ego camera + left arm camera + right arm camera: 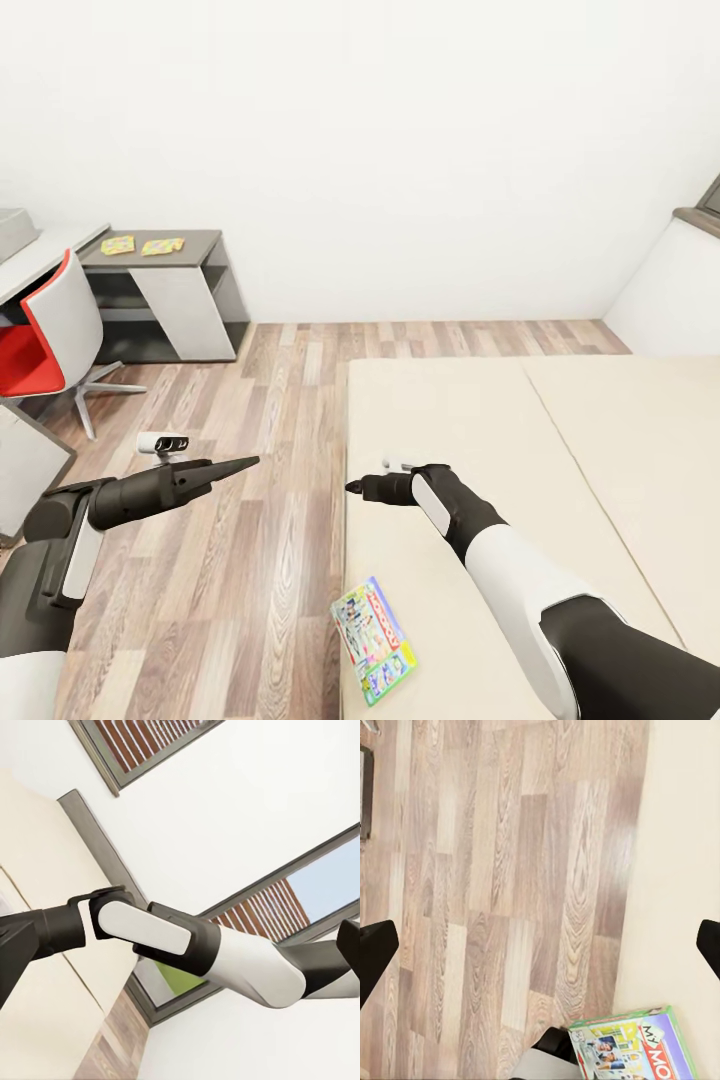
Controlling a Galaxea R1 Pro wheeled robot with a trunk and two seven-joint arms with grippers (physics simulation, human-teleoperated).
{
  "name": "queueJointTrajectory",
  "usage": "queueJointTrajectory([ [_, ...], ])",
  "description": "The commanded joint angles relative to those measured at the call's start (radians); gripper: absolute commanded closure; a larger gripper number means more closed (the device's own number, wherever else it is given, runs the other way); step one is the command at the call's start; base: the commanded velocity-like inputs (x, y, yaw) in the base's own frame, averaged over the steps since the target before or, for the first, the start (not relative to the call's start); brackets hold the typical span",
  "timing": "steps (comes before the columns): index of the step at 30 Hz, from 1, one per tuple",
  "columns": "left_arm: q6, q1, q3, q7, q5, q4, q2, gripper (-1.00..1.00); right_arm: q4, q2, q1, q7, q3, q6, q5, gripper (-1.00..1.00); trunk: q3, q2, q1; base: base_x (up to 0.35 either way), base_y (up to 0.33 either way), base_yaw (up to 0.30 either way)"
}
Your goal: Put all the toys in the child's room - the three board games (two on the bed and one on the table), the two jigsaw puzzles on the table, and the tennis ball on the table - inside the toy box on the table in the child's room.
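Although both arms hang free, the right gripper (pixel 352 487), jaws spread wide and holding nothing, is nearer the board game (pixel 374 640), which lies below and behind it at the bed (pixel 560 430) edge, long axis running roughly along that edge. Whether the left gripper (pixel 250 462) is spread, I cannot tell.

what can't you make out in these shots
- Toy box: head view, cut off by the left edge; its inside is hidden.
- Jigsaw puzzles: head view, too small to read their pattern.
- Board game: right wrist view, cut off by the bottom edge.
- Left end effector: head view, seen side-on, so open or shut is unclear.
- Right end effector: head view, seen end-on; the wrist view shows its fingers spread.
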Motion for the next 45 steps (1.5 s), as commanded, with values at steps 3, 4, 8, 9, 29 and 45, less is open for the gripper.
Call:
queueJointTrajectory([
  [3,0.011,-0.001,0.000,-0.004,0.000,-0.001,0.000,-1.00,-0.001,0.000,-0.001,0.002,0.001,0.004,0.003,-1.00,0.003,-0.002,0.001,0.000,0.000,0.079],
  [4,0.011,-0.001,0.000,-0.004,0.000,-0.001,0.000,-1.00,-0.001,0.000,-0.001,0.002,0.001,0.004,0.002,-1.00,0.005,-0.002,0.001,0.000,0.000,0.078],
  [8,0.011,-0.001,0.000,-0.004,0.000,0.000,0.000,-1.00,-0.001,0.000,-0.001,0.002,0.001,0.004,0.002,-1.00,0.011,-0.002,0.001,0.000,0.000,0.066],
  [9,0.011,-0.001,0.000,-0.004,0.000,0.000,0.000,-1.00,-0.001,0.000,-0.001,0.002,0.001,0.004,0.002,-1.00,0.013,-0.002,0.001,0.000,0.000,0.031],
  [29,0.010,-0.001,0.000,-0.004,0.000,0.000,0.000,-1.00,-0.001,0.000,-0.001,0.002,0.001,0.004,0.001,-1.00,0.025,-0.002,0.001,0.000,0.000,-0.027],
  [45,0.010,-0.001,0.000,-0.003,-0.002,0.000,0.000,-1.00,-0.001,0.000,-0.001,0.002,0.001,0.004,0.001,-1.00,0.029,-0.002,0.001,0.000,0.000,-0.061],
])
